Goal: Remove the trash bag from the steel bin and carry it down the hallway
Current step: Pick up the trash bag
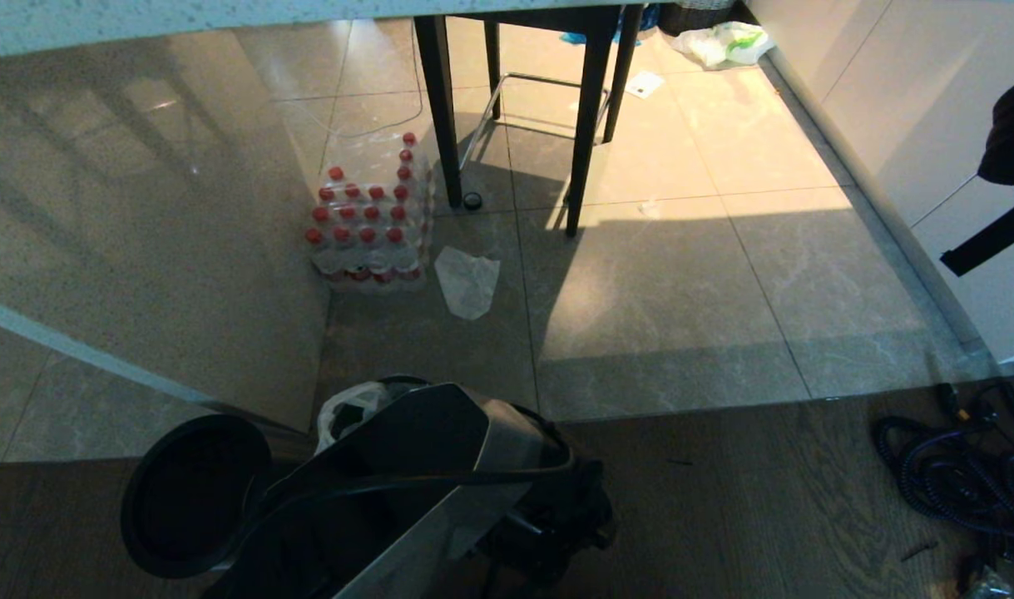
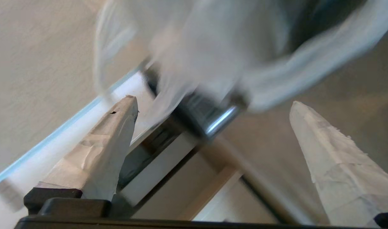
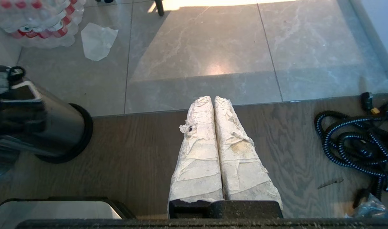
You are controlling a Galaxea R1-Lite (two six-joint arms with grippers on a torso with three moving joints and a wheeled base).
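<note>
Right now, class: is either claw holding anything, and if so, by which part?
Nothing is held. The left claw is open near the bag; the right claw is shut and empty.

L gripper (image 2: pixel 213 105) wide open, tape-wrapped fingers (image 2: pixel 108 149) at 8 & 4 o'clock. Trash bag (image 2: pixel 213 41), blurred white, at 12 over the steel bin (image 2: pixel 209 117) rim, just beyond fingertips; contact unclear.

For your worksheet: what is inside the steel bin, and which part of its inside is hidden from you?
The white trash bag sticks up out of the steel bin. The left arm covers the bin's opening in the head view, so its contents stay hidden.
</note>
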